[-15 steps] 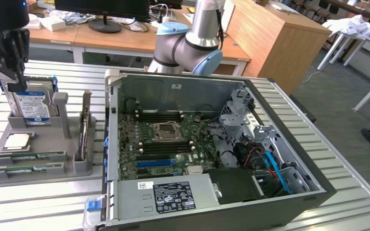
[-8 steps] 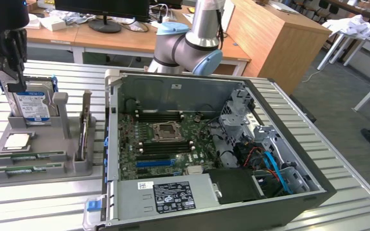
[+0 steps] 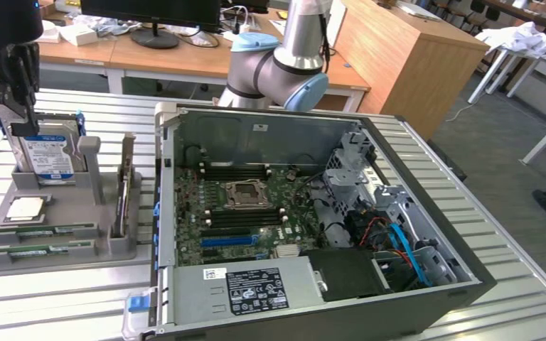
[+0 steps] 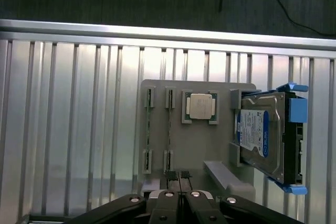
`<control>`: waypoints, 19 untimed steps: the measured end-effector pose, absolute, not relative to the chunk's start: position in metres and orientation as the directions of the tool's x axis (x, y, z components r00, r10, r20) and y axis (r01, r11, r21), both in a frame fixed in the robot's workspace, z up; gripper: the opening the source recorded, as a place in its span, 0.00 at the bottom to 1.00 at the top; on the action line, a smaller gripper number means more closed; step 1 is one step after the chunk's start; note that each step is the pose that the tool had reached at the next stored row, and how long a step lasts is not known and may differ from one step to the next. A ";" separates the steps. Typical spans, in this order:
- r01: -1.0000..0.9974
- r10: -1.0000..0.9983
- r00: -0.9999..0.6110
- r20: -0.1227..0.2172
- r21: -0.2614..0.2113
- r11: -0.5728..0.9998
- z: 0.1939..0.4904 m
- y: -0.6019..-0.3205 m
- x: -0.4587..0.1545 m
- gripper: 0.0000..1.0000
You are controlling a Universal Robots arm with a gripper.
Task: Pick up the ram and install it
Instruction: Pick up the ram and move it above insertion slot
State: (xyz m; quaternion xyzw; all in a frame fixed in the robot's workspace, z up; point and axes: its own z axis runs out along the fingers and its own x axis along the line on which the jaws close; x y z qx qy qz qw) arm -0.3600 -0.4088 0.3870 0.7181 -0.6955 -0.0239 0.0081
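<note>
Your jaws (image 4: 178, 176) are pressed together and empty, hovering over the edge of the grey holder (image 4: 220, 145) on the table (image 4: 63, 129). The ram (image 4: 169, 129) stands on edge in its slot, roughly in line with them, with its twin (image 4: 148, 129) just beside it. For a clean pick, I'd judge you should centre along the stick, square to it and clear of the twin.

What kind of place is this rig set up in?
Probably a robotics lab or workshop in an office space: an open desktop PC case lies on a slatted aluminium table beside a grey fixture holding a hard drive, with wooden desks and a monitor behind.
</note>
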 end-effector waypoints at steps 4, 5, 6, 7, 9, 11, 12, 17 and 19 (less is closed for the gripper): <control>-0.998 -0.999 0.031 -0.023 0.045 -0.032 0.387 -0.409 -0.360 0.10; -0.998 -0.999 0.031 -0.023 0.045 -0.032 0.387 -0.409 -0.360 0.10; -0.998 -0.999 0.031 -0.023 0.045 -0.032 0.387 -0.409 -0.360 0.11; -0.998 -0.999 0.031 -0.023 0.045 -0.032 0.387 -0.409 -0.360 0.11; -0.998 -0.999 0.031 -0.023 0.045 -0.032 0.387 -0.409 -0.360 0.16; -0.998 -0.999 0.031 -0.023 0.045 -0.032 0.387 -0.409 -0.360 0.29; -0.998 -0.999 0.031 -0.023 0.045 -0.032 0.387 -0.409 -0.360 0.29; -0.998 -0.999 0.031 -0.024 0.045 -0.032 0.386 -0.409 -0.360 0.36; -0.998 -0.999 0.031 -0.026 0.045 -0.032 0.385 -0.409 -0.360 0.36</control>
